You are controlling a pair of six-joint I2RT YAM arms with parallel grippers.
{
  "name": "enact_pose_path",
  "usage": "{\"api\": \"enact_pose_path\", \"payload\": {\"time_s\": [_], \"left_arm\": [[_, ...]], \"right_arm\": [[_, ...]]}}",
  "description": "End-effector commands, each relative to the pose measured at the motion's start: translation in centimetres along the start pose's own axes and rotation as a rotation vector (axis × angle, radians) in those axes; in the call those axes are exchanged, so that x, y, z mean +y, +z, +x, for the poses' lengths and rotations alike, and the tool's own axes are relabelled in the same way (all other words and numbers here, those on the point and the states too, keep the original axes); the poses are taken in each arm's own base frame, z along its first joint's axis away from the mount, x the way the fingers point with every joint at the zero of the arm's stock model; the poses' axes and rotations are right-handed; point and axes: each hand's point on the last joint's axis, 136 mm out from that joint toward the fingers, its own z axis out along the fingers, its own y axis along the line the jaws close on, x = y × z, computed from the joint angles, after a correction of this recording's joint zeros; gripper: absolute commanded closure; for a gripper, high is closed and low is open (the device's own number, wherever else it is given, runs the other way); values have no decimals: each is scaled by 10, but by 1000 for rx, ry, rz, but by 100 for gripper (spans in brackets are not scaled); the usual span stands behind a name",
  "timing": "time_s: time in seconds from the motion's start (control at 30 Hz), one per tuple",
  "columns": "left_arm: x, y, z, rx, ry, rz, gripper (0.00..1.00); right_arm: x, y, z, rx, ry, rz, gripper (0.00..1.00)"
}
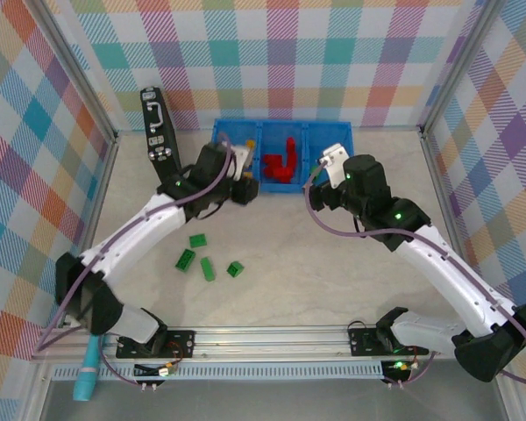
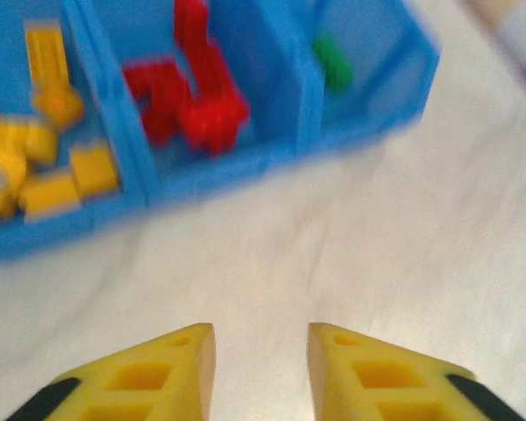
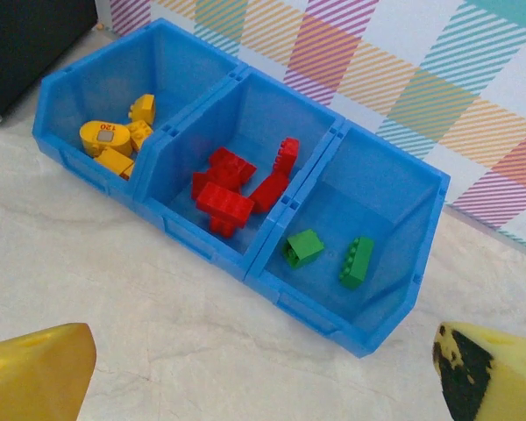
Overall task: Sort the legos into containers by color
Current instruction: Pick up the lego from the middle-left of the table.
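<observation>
Legos [image 3: 223, 203], studded plastic bricks, lie in square blue containers [image 3: 387, 189].

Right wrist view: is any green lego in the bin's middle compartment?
No, the middle compartment holds red legos; two green legos lie in the end compartment beside it.

One long blue plastic bin [image 3: 316, 307] has three compartments [image 3: 245, 149]. Two small green plastic bricks [image 3: 303, 247] [image 3: 357, 261] lie in its right compartment; four more such bricks [image 1: 198, 239] [image 1: 186, 258] [image 1: 208, 268] [image 1: 235, 268] sit on the table [image 1: 333, 263] before it.
</observation>
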Motion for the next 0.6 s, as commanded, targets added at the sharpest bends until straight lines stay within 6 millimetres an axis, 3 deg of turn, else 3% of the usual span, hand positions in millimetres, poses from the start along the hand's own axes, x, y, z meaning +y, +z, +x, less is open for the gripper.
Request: {"api": "enact_pose_path", "payload": {"time_s": [0.0, 0.13, 0.27, 0.57], "left_arm": [[6, -9, 112, 351, 36, -12, 58], [-9, -30, 154, 391, 41, 44, 38], [-10, -38, 179, 396, 44, 52, 33], [2, -9, 211, 454, 101, -75, 28]], "right_arm": [[-2, 5, -5, -3, -9, 12, 1], [2, 12, -2, 20, -6, -2, 1], [8, 16, 0, 37, 3, -31, 1], [9, 12, -3, 38, 11, -46, 1]]}}
